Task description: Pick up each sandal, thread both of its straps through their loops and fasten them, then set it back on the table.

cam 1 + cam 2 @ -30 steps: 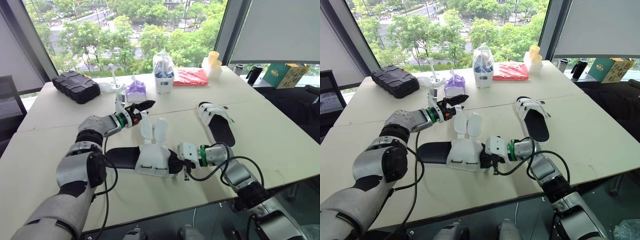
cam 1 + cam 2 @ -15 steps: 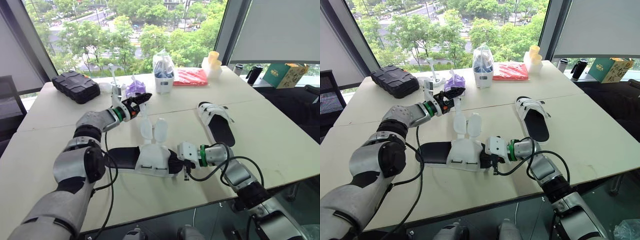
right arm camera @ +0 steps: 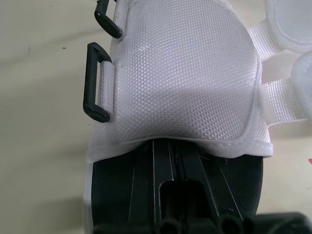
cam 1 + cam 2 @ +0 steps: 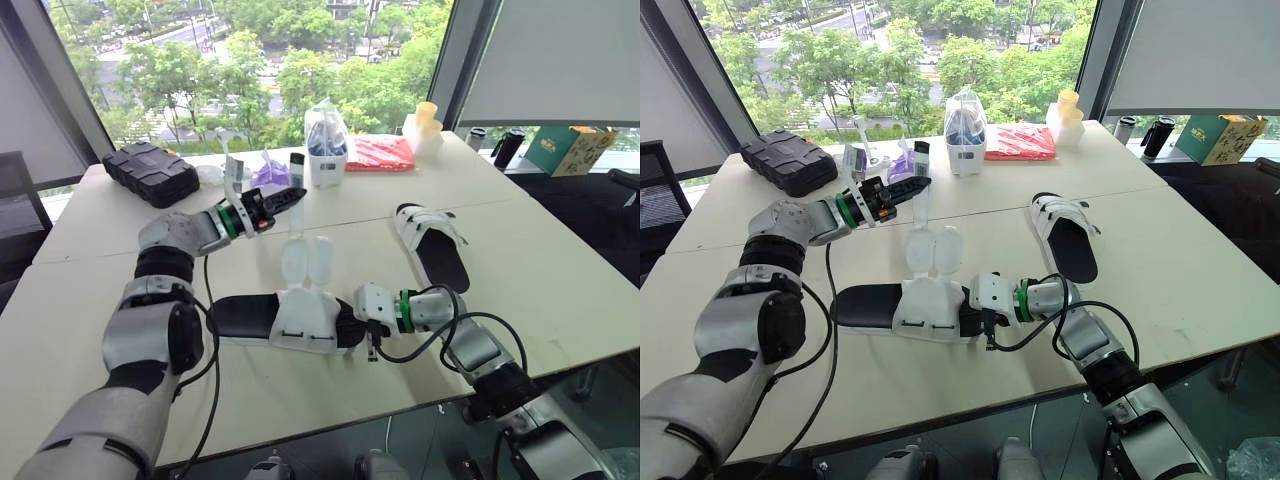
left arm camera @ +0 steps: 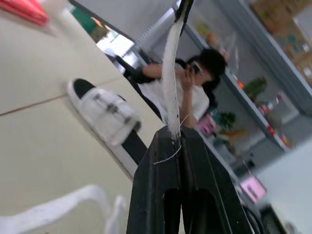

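While the left hand [image 5: 174, 139] clamps the white strap [image 5: 170, 83], drawn taut up from the near sandal [image 4: 300, 320] on the tabletop [image 4: 540, 270], the right hand [image 3: 168, 148] lies with fingers pressed together, tucked under that sandal's upper. A second sandal [image 4: 432, 245] rests just beyond the right hand.

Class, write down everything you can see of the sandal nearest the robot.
The near sandal lies flat on the table: black sole, white woven upper, two black loops along one side. Its two padded straps stand up unfastened; the left gripper pinches a narrow strap end rising above them. The right gripper reaches under the upper.
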`<state>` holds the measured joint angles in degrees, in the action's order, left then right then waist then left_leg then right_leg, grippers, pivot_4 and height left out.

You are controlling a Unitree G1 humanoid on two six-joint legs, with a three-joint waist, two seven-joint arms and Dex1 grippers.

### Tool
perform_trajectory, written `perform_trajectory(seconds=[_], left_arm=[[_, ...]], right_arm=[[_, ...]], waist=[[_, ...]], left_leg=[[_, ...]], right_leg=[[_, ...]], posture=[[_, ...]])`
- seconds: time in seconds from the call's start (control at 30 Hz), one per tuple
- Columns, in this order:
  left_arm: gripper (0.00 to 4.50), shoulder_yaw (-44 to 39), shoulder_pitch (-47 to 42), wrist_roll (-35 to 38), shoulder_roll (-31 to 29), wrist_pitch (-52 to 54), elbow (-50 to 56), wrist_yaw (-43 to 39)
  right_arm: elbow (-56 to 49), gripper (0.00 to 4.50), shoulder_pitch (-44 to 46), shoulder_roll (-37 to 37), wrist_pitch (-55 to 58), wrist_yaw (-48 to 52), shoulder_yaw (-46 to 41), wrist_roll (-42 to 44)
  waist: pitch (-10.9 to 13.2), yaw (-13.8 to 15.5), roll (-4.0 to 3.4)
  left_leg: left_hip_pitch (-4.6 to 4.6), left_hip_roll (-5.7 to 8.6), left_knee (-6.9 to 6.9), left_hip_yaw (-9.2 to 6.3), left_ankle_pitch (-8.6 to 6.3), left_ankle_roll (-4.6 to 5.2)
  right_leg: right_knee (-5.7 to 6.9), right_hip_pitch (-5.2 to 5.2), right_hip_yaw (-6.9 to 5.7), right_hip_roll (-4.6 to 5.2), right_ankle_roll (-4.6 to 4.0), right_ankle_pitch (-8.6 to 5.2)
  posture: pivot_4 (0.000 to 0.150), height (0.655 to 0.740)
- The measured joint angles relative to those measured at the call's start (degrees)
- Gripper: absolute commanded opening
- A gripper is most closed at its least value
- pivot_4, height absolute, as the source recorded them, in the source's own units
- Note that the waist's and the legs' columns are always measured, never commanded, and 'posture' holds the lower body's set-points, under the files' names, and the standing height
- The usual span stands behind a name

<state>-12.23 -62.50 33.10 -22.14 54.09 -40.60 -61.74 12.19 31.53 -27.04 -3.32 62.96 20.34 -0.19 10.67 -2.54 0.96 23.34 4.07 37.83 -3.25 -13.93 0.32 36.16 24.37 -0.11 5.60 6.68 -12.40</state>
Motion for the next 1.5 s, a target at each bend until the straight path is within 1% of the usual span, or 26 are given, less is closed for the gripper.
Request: perform_trajectory(seconds=[0.1,0.17,0.2,0.23,0.3,0.33,0.43,0.5,0.6,0.7,0.73,0.83,0.9,0.93,0.97,1.13,1.23,1.27,1.3,1.33,1.37,1.43,1.5], left_arm=[[0.03,7.1,7.0,0.6,-3.6,0.0,17.8,-6.8],[0.03,13.6,14.2,-1.8,-8.8,-8.5,33.3,-13.3],[0.03,17.8,18.9,-5.2,-12.1,-17.2,41.2,-17.3],[0.03,20.5,21.6,-7.5,-13.4,-22.7,44.4,-19.8],[0.03,23.9,25.2,-11.5,-14.5,-33.9,46.5,-23.3],[0.03,24.8,26.0,-12.7,-14.8,-37.5,46.5,-24.2],[0.03,26.1,26.9,-18.9,-15.3,-60.9,43.0,-27.7],[0.03,27.8,26.9,-19.9,-16.0,-71.4,39.3,-29.5],[0.03,31.1,26.7,-20.0,-17.7,-82.1,34.9,-30.5],[0.83,33.8,26.0,-19.9,-17.9,-89.9,32.8,-30.5],[1.37,34.2,25.8,-19.8,-17.9,-91.7,32.5,-30.5],[2.77,35.1,25.2,-18.8,-18.0,-97.6,31.1,-30.5],[3.83,35.1,25.2,-18.6,-18.1,-100.1,30.1,-30.5],[4.29,35.1,25.2,-18.6,-18.1,-100.9,29.6,-30.5],[4.41,35.0,25.2,-18.6,-18.2,-101.2,29.3,-30.4],[4.41,32.4,24.5,-18.6,-20.6,-100.7,27.5,-28.5],[4.41,28.8,27.0,-15.8,-25.7,-83.5,30.0,-23.9],[4.41,26.8,30.4,-10.8,-29.6,-69.8,34.2,-21.2],[4.41,26.0,31.9,-7.3,-31.5,-61.2,36.7,-19.8],[4.41,25.3,33.9,-1.6,-34.0,-49.5,40.5,-17.9],[4.41,24.7,35.5,3.1,-35.9,-40.5,43.7,-16.8],[4.41,23.8,39.3,11.6,-39.6,-25.2,49.5,-15.4],[4.41,22.9,43.6,16.2,-41.3,-16.5,53.3,-14.5]], right_arm=[[0.4,0.00,0.2,-0.1,-0.5,0.4,0.0,-0.1],[0.8,0.00,0.5,0.0,-1.0,0.6,0.4,-0.1],[1.1,0.00,0.6,0.0,-1.3,0.8,0.5,-0.1],[1.5,0.00,0.7,-0.1,-1.6,1.1,0.5,-0.1],[2.3,0.00,1.1,-0.1,-2.1,1.3,0.5,-0.3],[2.5,0.00,1.2,0.0,-2.2,1.3,0.5,-0.3],[3.4,0.00,1.4,0.1,-3.4,1.8,0.8,-0.5],[4.5,0.00,2.3,0.1,-4.7,2.5,1.2,-0.8],[6.1,0.00,2.9,0.1,-6.1,3.1,1.3,-0.8],[7.3,0.00,3.4,0.3,-6.9,3.4,1.4,-0.8],[7.5,0.00,3.6,0.4,-7.1,3.5,1.4,-0.8],[8.5,0.00,4.0,0.6,-7.7,3.7,1.6,-0.8],[9.0,0.00,4.3,0.6,-8.3,4.0,1.7,-0.9],[9.2,0.00,4.4,0.6,-8.5,4.0,1.7,-0.9],[9.4,0.00,4.4,0.6,-8.8,4.1,1.7,-0.9],[10.4,0.00,4.8,0.7,-10.1,4.2,1.9,-1.0],[11.6,0.00,5.9,1.6,-10.8,4.2,2.3,-1.3],[12.0,0.00,6.1,2.1,-11.2,4.1,2.5,-1.3],[12.2,0.00,6.2,2.1,-11.4,4.2,2.5,-1.3],[12.5,0.00,6.4,2.1,-11.8,4.3,2.6,-1.3],[12.9,0.00,6.6,2.2,-12.1,4.3,2.7,-1.3],[13.5,0.00,7.0,2.3,-12.4,4.3,2.9,-1.4],[14.0,0.00,7.1,2.4,-12.7,4.3,3.0,-1.4]], waist=[[0.0,0.1,-0.01],[0.0,0.0,-0.06],[-0.1,0.0,-0.10],[-0.1,0.2,-0.15],[-0.1,0.6,-0.14],[-0.1,0.7,-0.14],[-0.1,1.0,-0.16],[-0.1,1.2,-0.16],[-0.1,1.4,-0.16],[-0.1,1.4,-0.16],[-0.1,1.4,-0.15],[-0.1,1.4,-0.16],[-0.1,1.4,-0.16],[-0.1,1.4,-0.16],[-0.1,1.4,-0.16],[-0.1,1.4,-0.16],[-0.1,0.6,-0.14],[-0.1,0.0,-0.17],[-0.1,0.0,-0.18],[-0.1,0.0,-0.17],[-0.1,0.0,-0.15],[0.0,0.0,-0.16],[0.0,0.0,-0.18]], left_leg=[[-0.01,-0.01,-0.06,0.01,0.01,-0.03],[-0.09,-0.01,-0.30,0.08,0.03,-0.09],[-0.25,0.00,-0.57,0.15,0.09,-0.19],[-0.43,0.01,-0.76,0.17,0.14,-0.27],[-0.55,-0.08,-0.79,0.08,0.16,-0.29],[-0.56,-0.09,-0.79,0.04,0.17,-0.28],[-0.66,-0.11,-0.84,0.06,0.17,-0.26],[-0.70,-0.12,-0.86,0.07,0.18,-0.25],[-0.72,-0.15,-0.86,0.07,0.17,-0.24],[-0.79,-0.15,-0.83,0.07,0.18,-0.22],[-0.84,-0.15,-0.84,0.06,0.17,-0.22],[-0.88,-0.20,-0.84,0.05,0.17,-0.21],[-0.89,-0.20,-0.84,0.05,0.18,-0.20],[-0.90,-0.20,-0.84,0.05,0.18,-0.20],[-0.90,-0.20,-0.83,0.05,0.18,-0.19],[-0.95,-0.22,-0.83,0.02,0.18,-0.19],[-0.96,-0.32,-0.84,-0.01,0.17,-0.16],[-0.96,-0.37,-0.85,-0.03,0.13,-0.12],[-0.98,-0.38,-0.84,-0.04,0.10,-0.07],[-0.98,-0.40,-0.83,-0.08,0.08,-0.06],[-0.99,-0.43,-0.82,-0.09,0.07,-0.06],[-1.03,-0.46,-0.83,-0.09,0.07,-0.06],[-1.09,-0.49,-0.83,-0.09,0.06,-0.07]], right_leg=[[-0.04,0.01,0.06,0.03,-0.02,0.00],[-0.15,0.03,0.19,0.06,-0.07,0.01],[-0.28,-0.03,0.30,0.11,-0.11,0.02],[-0.40,-0.19,0.34,0.14,-0.26,-0.01],[-0.52,-0.32,0.27,0.06,-0.64,-0.07],[-0.58,-0.34,0.27,0.03,-0.73,-0.09],[-0.72,-0.41,0.24,0.02,-0.96,-0.19],[-0.73,-0.43,0.23,0.02,-0.97,-0.20],[-0.72,-0.44,0.21,-0.01,-0.96,-0.19],[-0.72,-0.55,0.20,-0.03,-0.96,-0.19],[-0.72,-0.60,0.19,-0.04,-0.95,-0.19],[-0.71,-0.64,0.16,-0.08,-0.94,-0.19],[-0.71,-0.65,0.14,-0.16,-0.94,-0.19],[-0.71,-0.67,0.14,-0.17,-0.93,-0.19],[-0.71,-0.68,0.13,-0.19,-0.93,-0.19],[-0.71,-0.73,0.11,-0.24,-0.91,-0.19],[-0.68,-0.73,0.11,-0.38,-0.83,-0.19],[-0.62,-0.71,0.11,-0.44,-0.60,-0.16],[-0.54,-0.71,0.11,-0.45,-0.56,-0.18],[-0.50,-0.72,0.10,-0.47,-0.54,-0.19],[-0.46,-0.72,0.08,-0.49,-0.53,-0.20],[-0.47,-0.75,0.08,-0.52,-0.55,-0.22],[-0.48,-0.80,0.08,-0.54,-0.63,-0.25]], posture=[[0.150,0.7400],[0.150,0.7400],[0.150,0.7400],[0.150,0.7400],[0.150,0.7400],[0.150,0.7400],[0.150,0.7400],[0.150,0.7400],[0.150,0.7400],[0.150,0.7400],[0.150,0.7400],[0.150,0.7400],[0.150,0.7400],[0.150,0.7400],[0.150,0.7400],[0.150,0.7400],[0.150,0.7400],[0.150,0.7400],[0.150,0.7400],[0.150,0.7400],[0.150,0.7400],[0.150,0.7400],[0.150,0.7400]])
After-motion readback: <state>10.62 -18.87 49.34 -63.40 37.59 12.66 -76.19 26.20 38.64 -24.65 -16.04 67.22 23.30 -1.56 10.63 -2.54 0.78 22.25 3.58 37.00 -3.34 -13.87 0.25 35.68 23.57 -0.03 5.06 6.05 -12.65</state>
